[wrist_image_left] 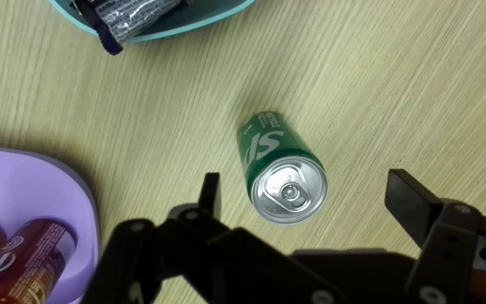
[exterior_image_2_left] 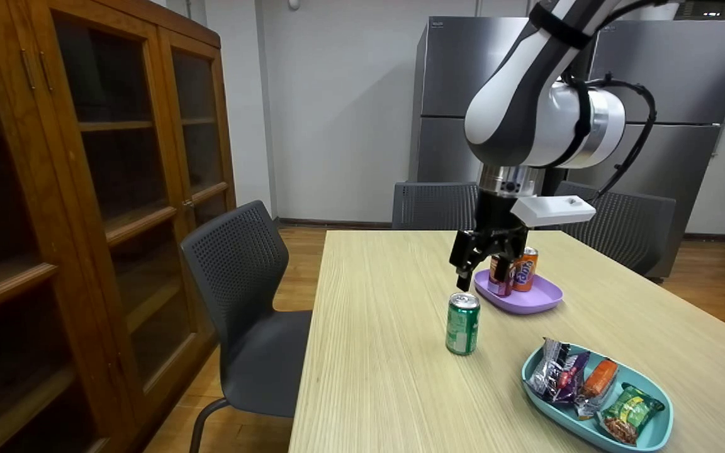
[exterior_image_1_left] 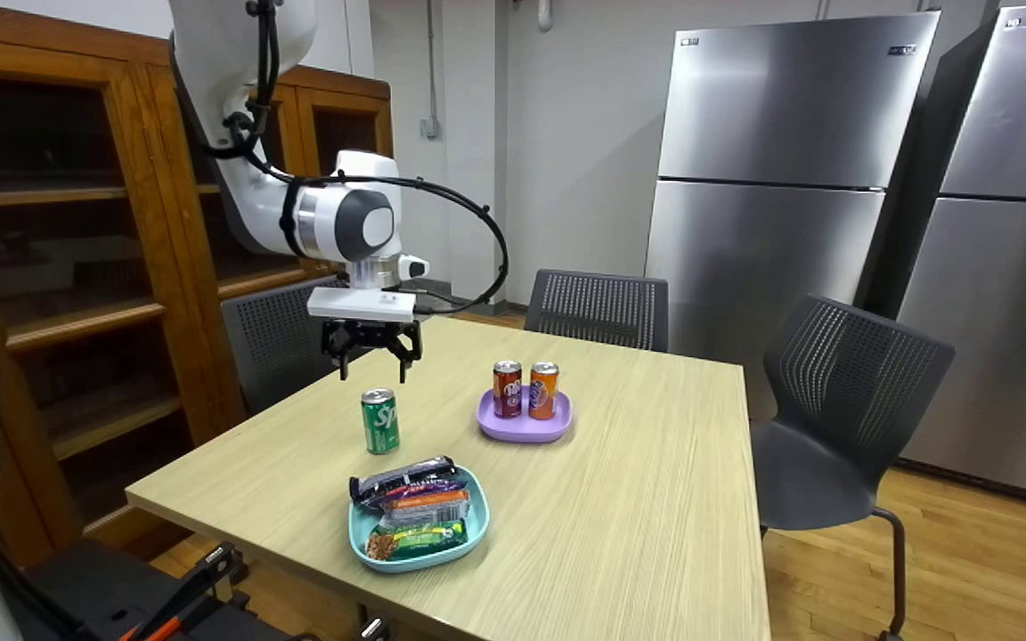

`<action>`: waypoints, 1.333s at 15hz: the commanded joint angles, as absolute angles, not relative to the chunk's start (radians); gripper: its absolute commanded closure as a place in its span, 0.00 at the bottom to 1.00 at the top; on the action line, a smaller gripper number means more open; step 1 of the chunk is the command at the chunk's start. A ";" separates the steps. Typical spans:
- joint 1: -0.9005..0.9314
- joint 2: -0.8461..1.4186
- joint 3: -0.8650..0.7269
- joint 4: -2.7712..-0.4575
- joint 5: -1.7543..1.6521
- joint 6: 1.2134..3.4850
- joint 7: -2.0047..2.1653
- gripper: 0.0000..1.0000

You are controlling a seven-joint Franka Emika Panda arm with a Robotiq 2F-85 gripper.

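Green metal is drawing my eye in an exterior view: the Sprite can [exterior_image_1_left: 380, 424] is standing upright on the worktop [exterior_image_1_left: 655, 463], and my gripper [exterior_image_1_left: 373, 375] is hanging above it, its jaws well apart, gripping nothing. Near the Sprite can, a purple tray [exterior_image_1_left: 526, 433] is carrying a dark red can [exterior_image_1_left: 507, 392] and an orange can [exterior_image_1_left: 543, 393].

In an exterior view the Sprite can's sidewall [exterior_image_2_left: 462, 332] is looking straight and glossy, so I'm expecting a slick, stiff cylinder, prone to denting under a hard squeeze. A teal tray [exterior_image_2_left: 655, 428] of wrapped snack bars [exterior_image_2_left: 600, 377] is sitting nearby, apart from it.

In the wrist view the silver lid [wrist_image_left: 290, 190] is showing between the fingers [wrist_image_left: 411, 207], touching neither, and looking unopened, so I'm judging the Sprite can full: fairly weighty for its size. I'm favouring an even hold across the straight part of the body, around mid-height, since the narrowing shoulder would be giving less to grip.
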State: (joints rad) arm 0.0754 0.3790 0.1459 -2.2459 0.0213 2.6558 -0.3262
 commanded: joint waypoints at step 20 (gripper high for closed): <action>0.114 0.599 0.143 -2.059 -0.095 2.655 -0.296 0.00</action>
